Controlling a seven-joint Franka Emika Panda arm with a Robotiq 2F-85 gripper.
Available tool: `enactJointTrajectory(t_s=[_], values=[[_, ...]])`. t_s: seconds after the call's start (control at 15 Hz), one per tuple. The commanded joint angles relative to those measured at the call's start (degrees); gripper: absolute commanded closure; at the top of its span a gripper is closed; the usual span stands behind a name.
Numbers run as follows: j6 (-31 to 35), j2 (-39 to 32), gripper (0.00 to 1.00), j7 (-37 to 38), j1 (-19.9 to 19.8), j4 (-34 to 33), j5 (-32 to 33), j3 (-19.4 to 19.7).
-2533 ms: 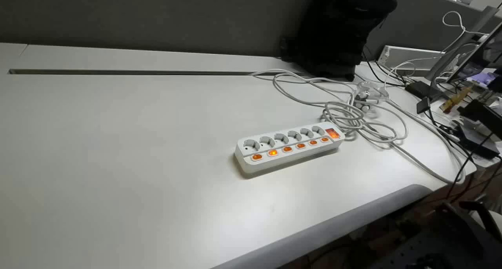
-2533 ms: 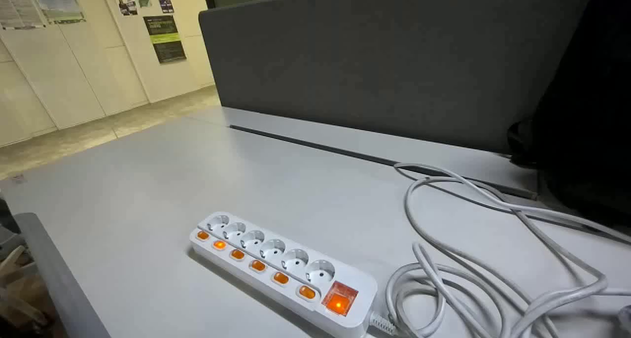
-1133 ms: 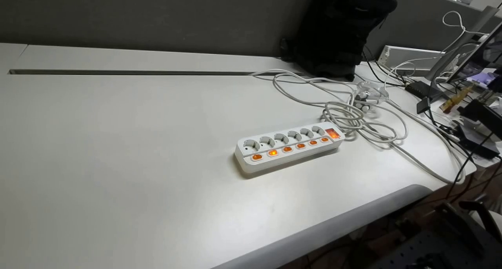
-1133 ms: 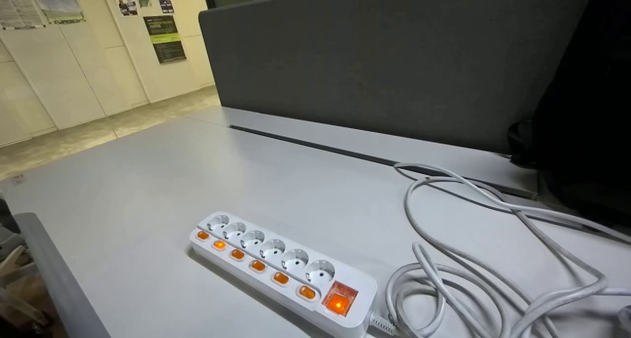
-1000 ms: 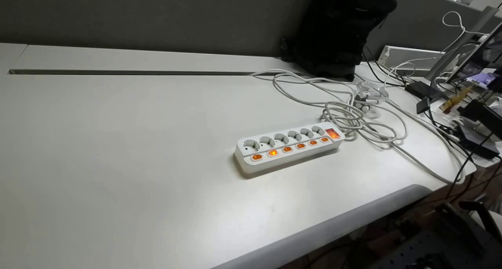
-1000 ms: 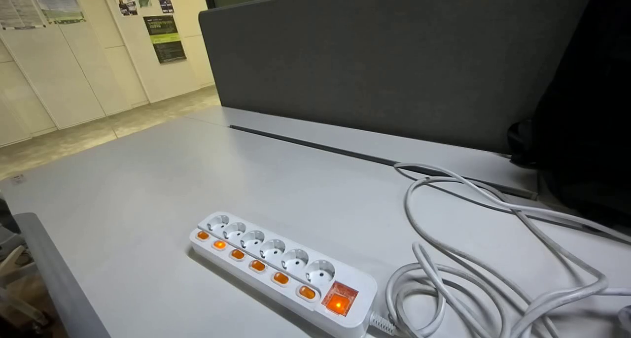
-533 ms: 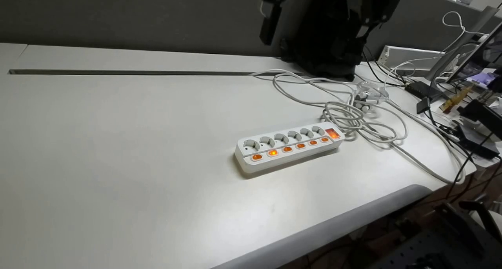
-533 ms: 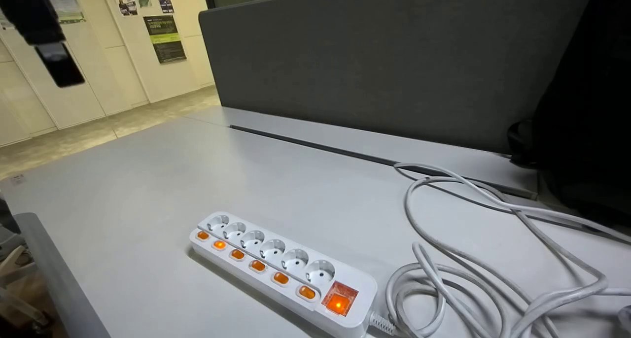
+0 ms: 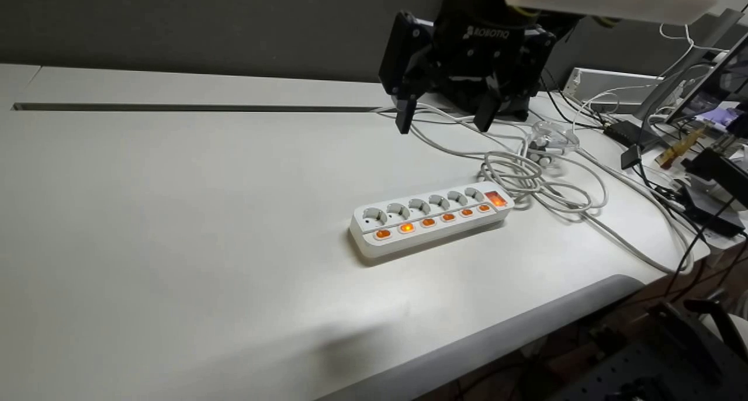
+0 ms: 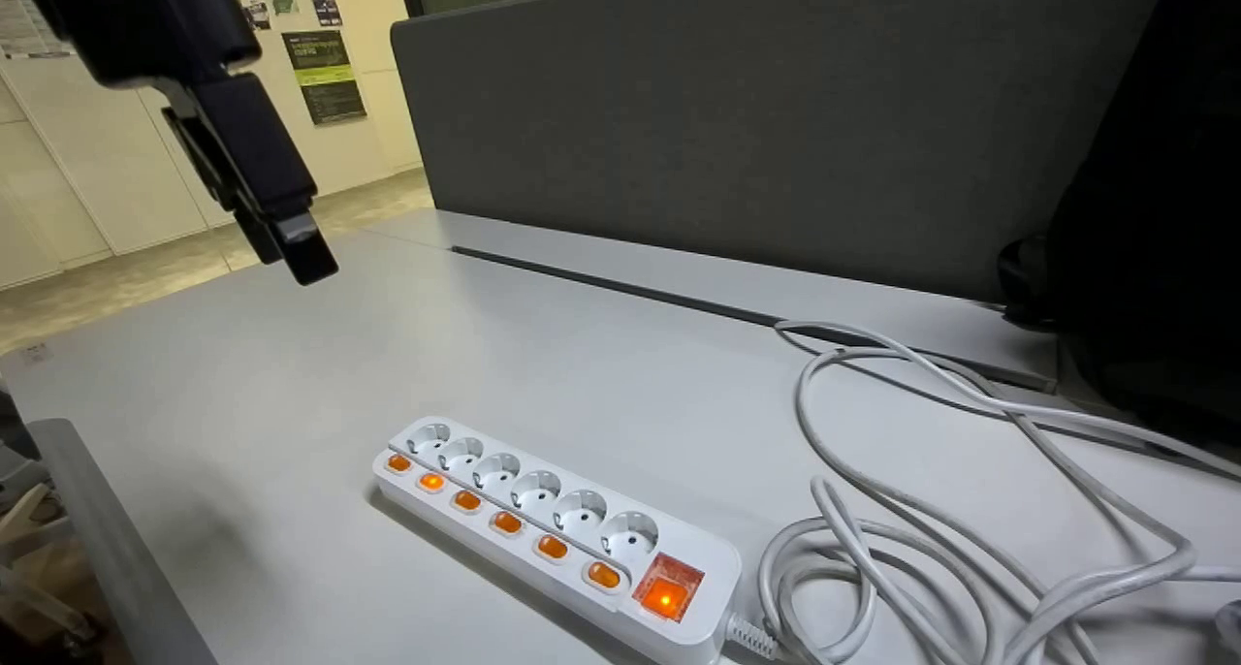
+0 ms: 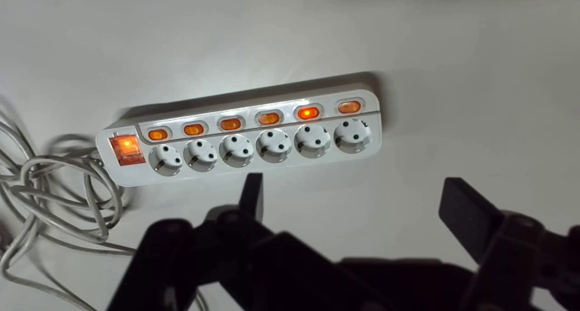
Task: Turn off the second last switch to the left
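The fingers [image 11: 469, 218] are wide apart from each other and hang in the air over the counter [image 9: 193, 225]. In the wrist view, the second last switch [image 11: 308, 113], which glows, is beyond the gap between the fingers. The white power strip [image 11: 253, 130] carries it, lower than the fingers.

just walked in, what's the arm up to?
The gripper hangs open above the table, holding nothing and clear of the white power strip. The job is to turn off the second last switch, one in from the end opposite the large main switch. Both switches glow, so it isn't done yet. Likely next: lower a fingertip and press, though nothing here confirms that.
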State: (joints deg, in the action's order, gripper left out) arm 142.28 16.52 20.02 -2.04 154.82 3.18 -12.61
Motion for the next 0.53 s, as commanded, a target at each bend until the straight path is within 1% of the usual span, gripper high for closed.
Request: enactJointTrajectory(t_s=[0.0, 0.13, 0.2, 0.33, 0.4, 0.47], values=[[0.21, -0.57, 0.0, 0.34, 1.2, -0.09, 0.73, 1.5], [0.38, -0.69, 0.0, 0.33, 1.21, -0.14, 0.76, 1.52], [1.6, -0.45, 0.0, 1.63, 0.62, 0.53, 2.22, 1.18], [2.95, -1.55, 0.0, 1.51, -0.05, 1.14, 3.05, 1.74], [3.82, -2.51, 0.25, 1.0, -0.44, 1.38, 3.66, 2.24], [4.67, -3.33, 0.26, 0.78, -0.75, 1.61, 4.46, 2.6]])
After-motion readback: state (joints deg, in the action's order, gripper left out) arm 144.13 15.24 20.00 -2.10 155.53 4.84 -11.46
